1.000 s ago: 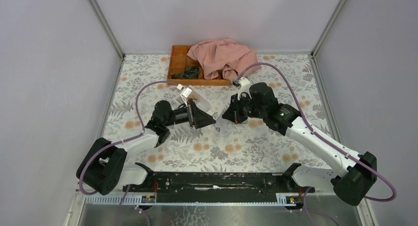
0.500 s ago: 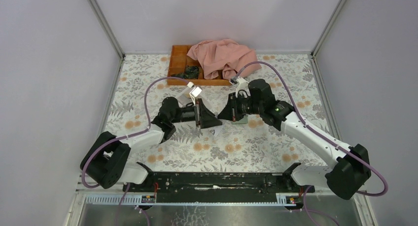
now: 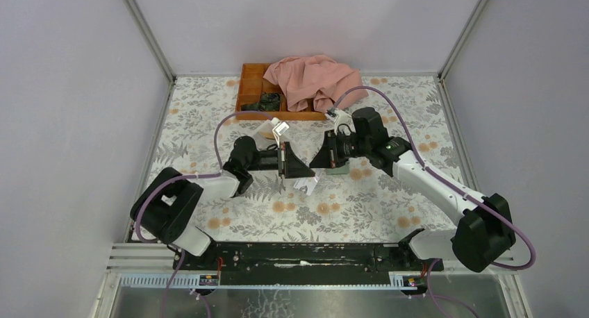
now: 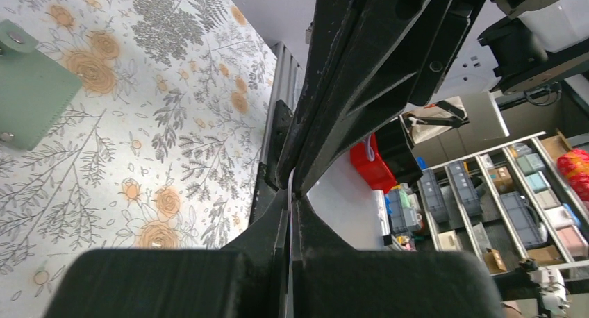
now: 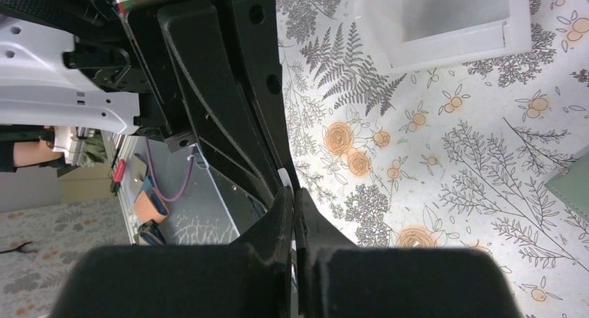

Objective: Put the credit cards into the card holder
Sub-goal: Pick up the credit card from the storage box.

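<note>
- Credit card: 1 pc seen, a thin pale sliver edge-on. It is up in the air over mid-table, where the two sets of fingertips meet. Read as a card; face and colour can't be told. No other cards in view.
- L gripper: jaws closed flat on the card, w/ a pale line running down btwn its fingers. Tips point toward the table's right edge.
- R gripper: jaws closed too, pinching what looks like the same card from the opp. side, nose to nose w/ the L tips. Judged a hand-over or regrip, so the card can be angled for slotting in.
- Card holder: flat on the table, approx mid and a bit toward the right edge, just beside the R gripper. Grey-green face w/ snap studs is up; inside not visible. Neither arm holds it and the card isn't in it yet, so the task is judged early. Risk: an unheld holder may slide when the card is pushed in.
- White box: open-topped, on the table near the holder but apart from it.
- Table: floral cover.
- Orange tray: at the far edge, approx mid, w/ dark items inside. Well apart from the work.
- Pink cloth: draped over the tray's right half.
</note>
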`<state>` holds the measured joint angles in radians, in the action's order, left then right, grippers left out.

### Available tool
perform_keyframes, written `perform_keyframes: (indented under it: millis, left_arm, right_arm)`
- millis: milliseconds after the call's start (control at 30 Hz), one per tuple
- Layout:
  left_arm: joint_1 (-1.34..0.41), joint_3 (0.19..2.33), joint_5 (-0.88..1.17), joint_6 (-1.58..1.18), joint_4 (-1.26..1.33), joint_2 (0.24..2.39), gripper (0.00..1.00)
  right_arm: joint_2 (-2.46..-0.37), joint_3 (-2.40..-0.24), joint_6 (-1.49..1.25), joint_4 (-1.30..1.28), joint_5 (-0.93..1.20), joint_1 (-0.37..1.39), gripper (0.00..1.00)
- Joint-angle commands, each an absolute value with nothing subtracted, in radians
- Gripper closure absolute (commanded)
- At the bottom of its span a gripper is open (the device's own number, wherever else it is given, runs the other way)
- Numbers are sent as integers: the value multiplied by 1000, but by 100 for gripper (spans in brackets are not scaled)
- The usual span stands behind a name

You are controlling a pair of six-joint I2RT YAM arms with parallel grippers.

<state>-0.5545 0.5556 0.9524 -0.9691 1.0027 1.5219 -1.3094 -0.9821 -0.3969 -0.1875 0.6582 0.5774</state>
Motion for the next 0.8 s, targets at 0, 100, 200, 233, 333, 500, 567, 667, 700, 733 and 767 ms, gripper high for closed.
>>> perform_keyframes:
  millis: [0,100,200,233,333,500,567,667,700,733,767]
  left_arm:
    - [-584,564,1015,-1062,1243,1550,100]
    - [-581,561,1021,-1104,1313,1575,100]
    - [-577,553,1020,-1144,1381,1592,100]
    - [-575,551,1019,-1157,1402,1595,100]
    - [-562,540,1022,-1182,1438,1599,100]
    - [-530,532,1011,-1202,1441,1589,100]
    - [-516,525,993,-1194,1418,1563,100]
    - [-506,521,935,-1115,1287,1489,100]
    - [-506,524,907,-1077,1229,1468,100]
    - [-506,525,877,-1044,1173,1446,100]
    - [-506,525,849,-1021,1138,1429,100]
  right_arm:
    - [-1334,-1020,-429,-80,682,573,100]
    - [-1335,-1011,-430,-77,685,562,100]
    - [-1334,-1004,-424,-79,687,552,100]
    - [-1332,-1002,-421,-80,689,550,100]
    - [-1326,-1003,-415,-83,687,536,97]
    - [-1294,-1037,-391,-116,644,522,54]
    - [-1278,-1049,-384,-126,611,522,44]
    - [-1238,-1047,-378,-136,528,522,39]
    - [-1218,-1040,-377,-136,494,522,38]
    - [-1199,-1023,-378,-132,461,522,37]
    - [-1177,-1006,-379,-128,428,521,37]
